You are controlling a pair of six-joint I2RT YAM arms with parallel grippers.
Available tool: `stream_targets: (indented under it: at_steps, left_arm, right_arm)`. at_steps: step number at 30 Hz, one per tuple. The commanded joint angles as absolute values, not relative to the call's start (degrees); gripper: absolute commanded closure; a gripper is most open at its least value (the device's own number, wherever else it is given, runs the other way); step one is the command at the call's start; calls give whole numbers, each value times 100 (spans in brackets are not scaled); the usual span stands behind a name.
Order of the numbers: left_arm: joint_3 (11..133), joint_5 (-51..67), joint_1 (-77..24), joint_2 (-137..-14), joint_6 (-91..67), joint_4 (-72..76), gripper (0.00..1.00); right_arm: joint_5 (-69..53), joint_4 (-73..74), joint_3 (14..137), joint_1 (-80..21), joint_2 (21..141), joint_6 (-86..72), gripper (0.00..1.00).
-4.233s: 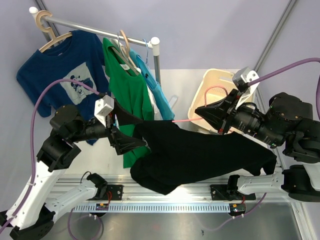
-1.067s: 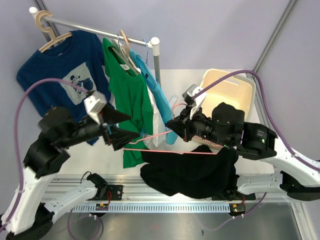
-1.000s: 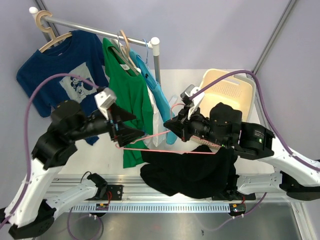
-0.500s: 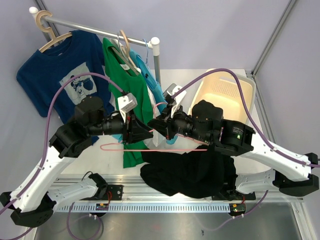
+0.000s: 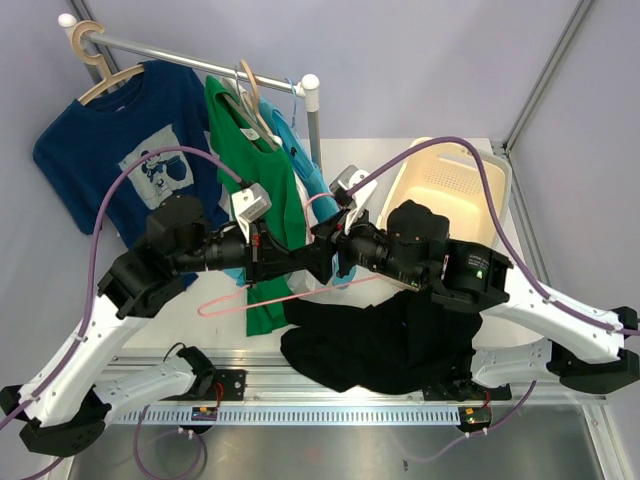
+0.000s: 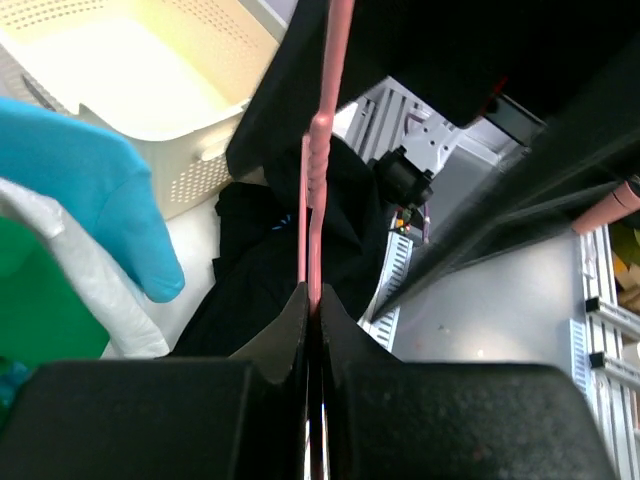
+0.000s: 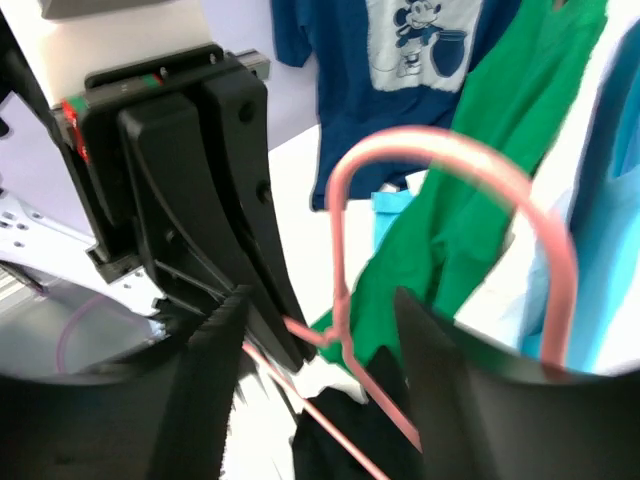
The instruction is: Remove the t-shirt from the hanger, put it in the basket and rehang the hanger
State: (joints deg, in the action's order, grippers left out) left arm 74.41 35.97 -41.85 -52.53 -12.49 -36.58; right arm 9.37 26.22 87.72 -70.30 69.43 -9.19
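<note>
A bare pink hanger [image 5: 240,303] hangs in the air over the middle of the table. My left gripper [image 5: 300,264] is shut on its neck, and in the left wrist view the jaws [image 6: 313,296] pinch the pink wire [image 6: 326,120]. Facing it from the right, my right gripper [image 5: 323,254] stands open. In its wrist view the hanger's hook [image 7: 440,160] rises between the spread fingers [image 7: 320,298] without touching them. The black t-shirt [image 5: 372,345] lies in a heap off the hanger at the table's near edge, below both grippers, and shows in the left wrist view too [image 6: 255,265].
A clothes rail [image 5: 190,60] at the back left carries a dark blue printed shirt [image 5: 120,140], a green shirt [image 5: 255,170] and a light blue one [image 5: 305,175]. A cream laundry basket [image 5: 450,180] stands at the back right. The arms' mounting rail [image 5: 330,412] runs along the front.
My left gripper has shut on the hanger's neck and my right gripper has opened, letting the hanger go. The hanger's bar has swung down to the left. The black t-shirt stays heaped.
</note>
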Motion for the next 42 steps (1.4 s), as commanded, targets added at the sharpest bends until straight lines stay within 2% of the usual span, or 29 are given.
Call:
stream_targets:
  at_steps: [1,2,3,7,13,25,27,29,33,42]
  left_arm:
    - [7497,3051,-4184,-5063,-1538,-3349,100]
    - [7497,3015,-4184,-5045,-1564,-3366,100]
    - [7488,2989,-4184,-5019,-1582,-3436,100]
    - [7383,2411,-4184,-4808,-1600,-3717,100]
    - [7242,1382,-4184,-4413,-1538,-4332,100]
    - [7620,-878,-4184,-3526,-1520,-5879,100]
    - [7603,-888,-4184,-3367,-1564,-6038,100]
    - [7471,-93,-4184,-3191,-1468,-6056,100]
    - [7409,746,-4184,-2954,-1441,-6082,100]
    - [8393,-350,-4184,-2646,-1617,-7233,100]
  right_arm:
    - [1404,2566,8851,-7049,6646,-1002,11]
    - [1485,2601,8842,-7058,6592,-1028,11]
    - [1607,2715,8824,-7049,6531,-1115,1]
    - [2213,2988,8737,-7049,6145,-1379,1]
    - [2671,3225,7938,-7049,5240,-1924,0]
    - [2751,3393,6592,-7049,3595,-2083,1]
    - [2786,3358,6452,-7049,3542,-2013,1]
    - [2804,3331,6407,-7049,3568,-1943,0]
    - [2716,3322,6442,-7049,3665,-1934,0]
    - [2469,3305,6513,-7049,3639,-2039,0]
